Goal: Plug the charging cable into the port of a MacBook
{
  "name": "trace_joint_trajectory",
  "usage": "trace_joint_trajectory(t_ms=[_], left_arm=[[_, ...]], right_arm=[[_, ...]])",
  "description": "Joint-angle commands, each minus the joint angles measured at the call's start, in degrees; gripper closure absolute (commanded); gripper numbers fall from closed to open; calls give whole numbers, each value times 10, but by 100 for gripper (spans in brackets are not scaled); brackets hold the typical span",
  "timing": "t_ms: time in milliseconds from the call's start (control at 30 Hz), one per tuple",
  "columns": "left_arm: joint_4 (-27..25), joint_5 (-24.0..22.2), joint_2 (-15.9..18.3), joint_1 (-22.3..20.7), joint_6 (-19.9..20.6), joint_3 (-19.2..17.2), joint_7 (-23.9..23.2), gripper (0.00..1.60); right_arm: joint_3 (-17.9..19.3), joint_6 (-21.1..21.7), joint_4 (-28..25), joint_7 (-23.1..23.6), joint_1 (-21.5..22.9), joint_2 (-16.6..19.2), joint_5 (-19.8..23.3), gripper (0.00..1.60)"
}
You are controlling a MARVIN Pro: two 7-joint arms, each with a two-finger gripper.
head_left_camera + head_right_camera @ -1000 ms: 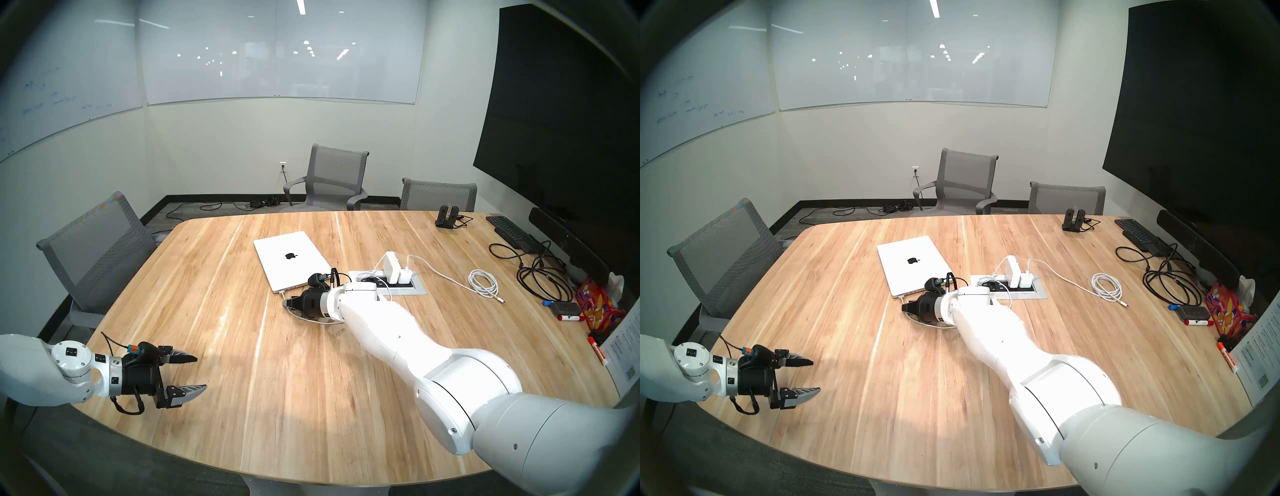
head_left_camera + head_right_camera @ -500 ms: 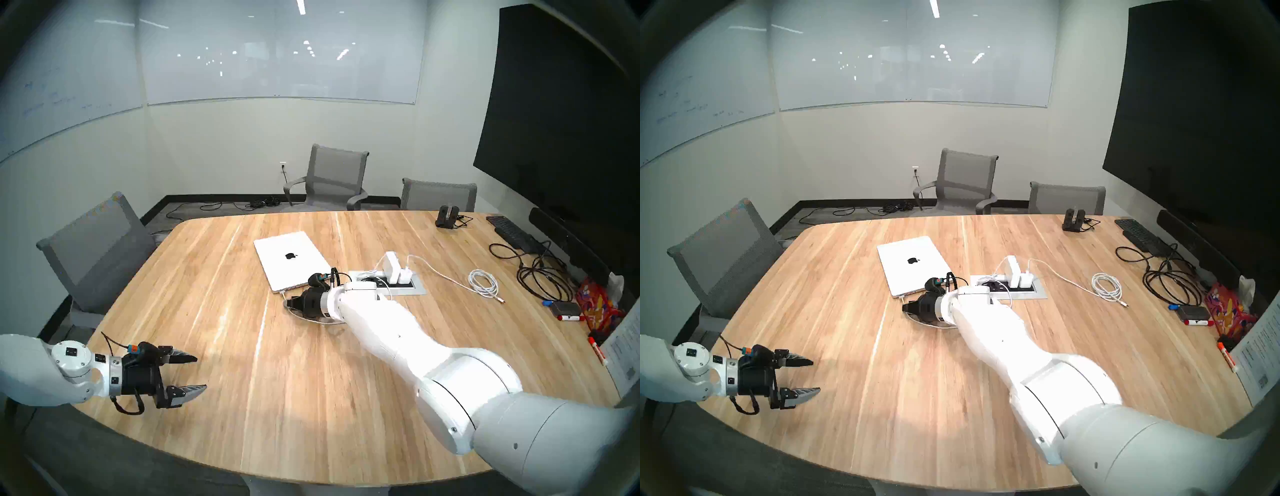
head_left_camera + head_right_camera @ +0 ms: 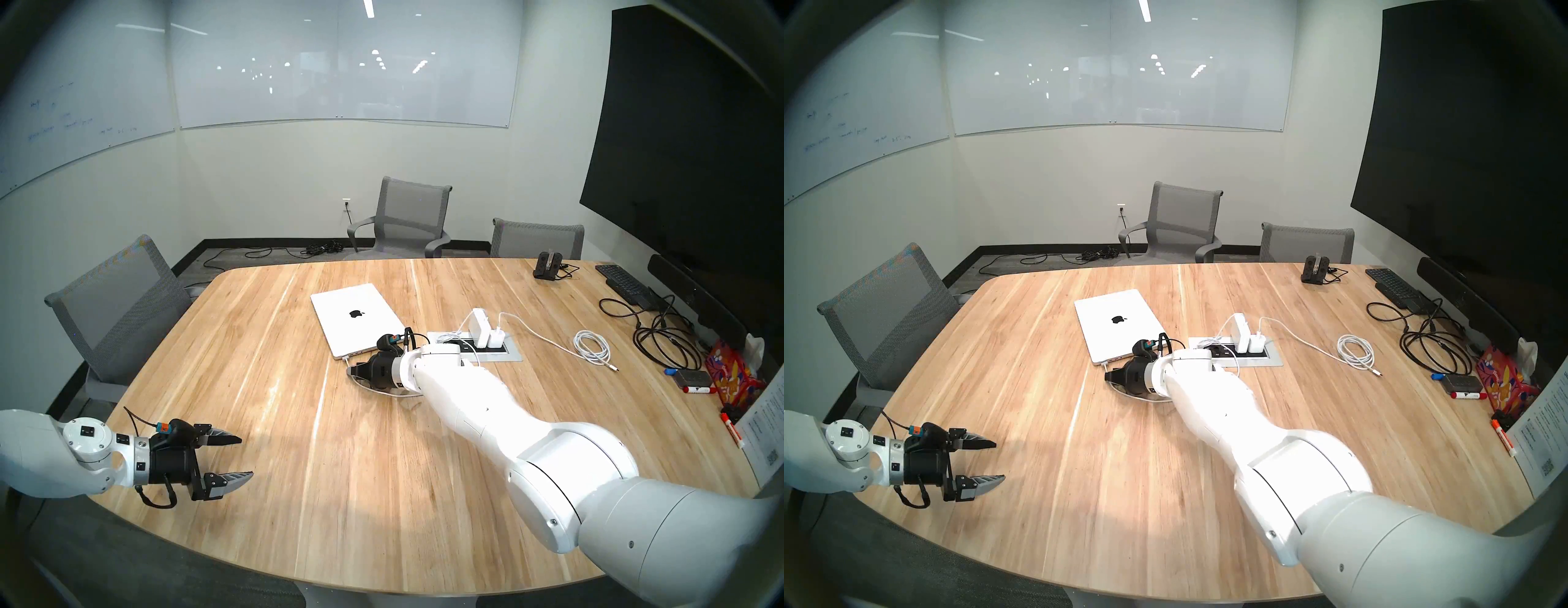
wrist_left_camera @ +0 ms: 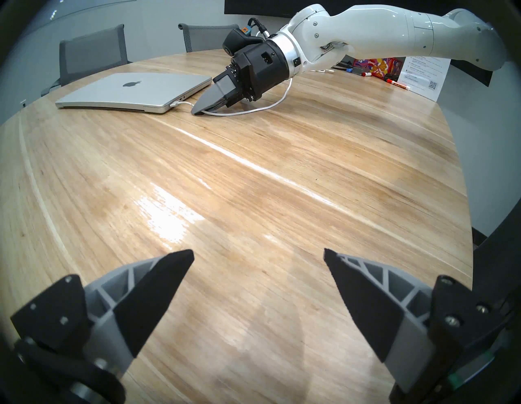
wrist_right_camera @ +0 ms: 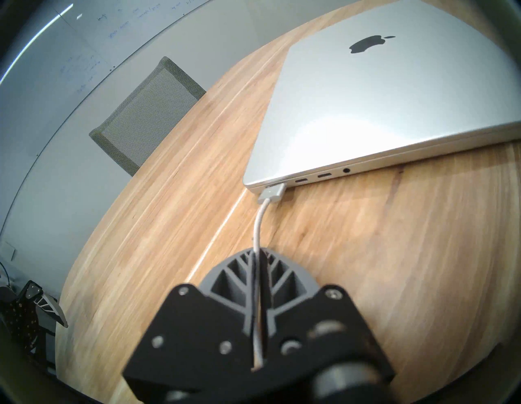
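Observation:
The silver MacBook [image 3: 356, 318] lies shut in the middle of the table, apple logo up. The charging cable [image 5: 258, 225] runs from between my right gripper's [image 5: 258, 254] fingers to its flat connector [image 5: 273, 192]. The connector sits against the endmost port on the laptop's side edge and covers the slot. My right gripper [image 3: 351, 371] is shut on the charging cable a short way behind the connector, fingertips low on the table. My left gripper [image 3: 246, 456] hovers open and empty over the near left table edge, far from the laptop [image 4: 132, 90].
A power box [image 3: 509, 354] sunk in the table holds white chargers [image 3: 481, 327] right of the laptop. Farther right lie a coiled white cord [image 3: 592, 346], black cords [image 3: 662, 339], a keyboard [image 3: 623, 280] and markers. Grey chairs stand around the table.
The right arm's elbow has shifted very slightly. Gripper, cable and laptop stay where they were, and the left arm has not moved.

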Motion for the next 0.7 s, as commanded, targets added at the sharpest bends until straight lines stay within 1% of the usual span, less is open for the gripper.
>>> trace_joint_trajectory(t_ms=[0, 100, 167, 233, 267, 300, 333, 367, 667], left_arm=[[0, 0, -1, -3, -1, -4, 0, 0], [0, 0, -1, -3, -1, -4, 0, 0], [0, 0, -1, -3, -1, -3, 0, 0], [0, 0, -1, -3, -1, -3, 0, 0], [0, 0, -1, -3, -1, -3, 0, 0], [0, 0, -1, -3, -1, -3, 0, 0], [0, 0, -1, -3, -1, -3, 0, 0], [0, 0, -1, -3, -1, -3, 0, 0], [0, 0, -1, -3, -1, -3, 0, 0]], right_arm=[[-2, -7, 23, 4, -1, -7, 0, 88], [-2, -12, 34, 6, 3, -9, -1, 82], [-2, -18, 45, 8, 8, -11, -1, 66], [-2, -21, 49, 8, 10, -12, -1, 60], [-2, -22, 52, 9, 11, -12, -1, 48], [-2, -23, 54, 9, 12, -13, -2, 16], [-2, -24, 55, 9, 12, -12, -2, 4], [-2, -24, 54, 9, 12, -12, -2, 0], [-3, -23, 54, 9, 14, -10, -5, 0]])
